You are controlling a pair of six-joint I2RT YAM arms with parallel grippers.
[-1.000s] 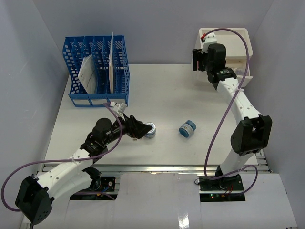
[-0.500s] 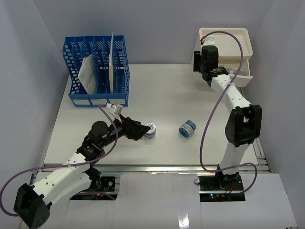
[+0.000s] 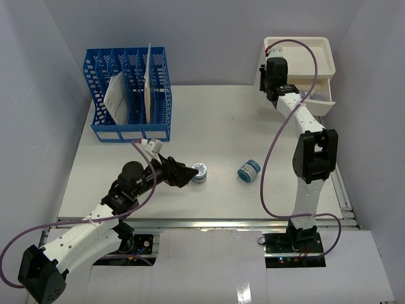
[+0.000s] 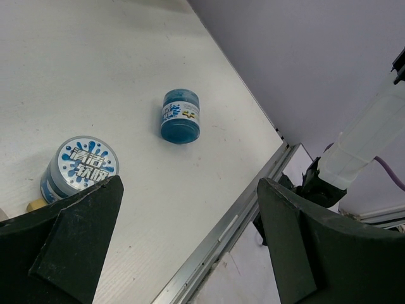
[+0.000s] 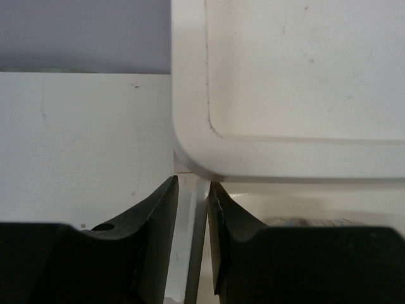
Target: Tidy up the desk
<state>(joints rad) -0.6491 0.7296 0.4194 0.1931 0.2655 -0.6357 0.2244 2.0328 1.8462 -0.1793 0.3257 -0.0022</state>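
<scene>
Plainly, the desk (image 3: 221, 126) is lying flat beneath the blue file rack (image 3: 130, 95), and I am judging it stiff, heavy, nothing to grip but its near rail (image 3: 202, 221). In front of that rack, my left pincer (image 4: 190, 190) is gaping just beside a blue tub (image 3: 200, 172). Far right of the rack, my right pincer (image 5: 193, 190) is straddling an edge of a white drawer box (image 3: 304, 50), clamped or not I cannot tell.

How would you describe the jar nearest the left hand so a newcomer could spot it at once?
On the desk, start at the blue file rack, far left, and come toward the near edge to the open left hand. The blue jar just ahead of it is the one: its round printed lid faces up, unlike the other blue jar farther right, which shows its side.
</scene>
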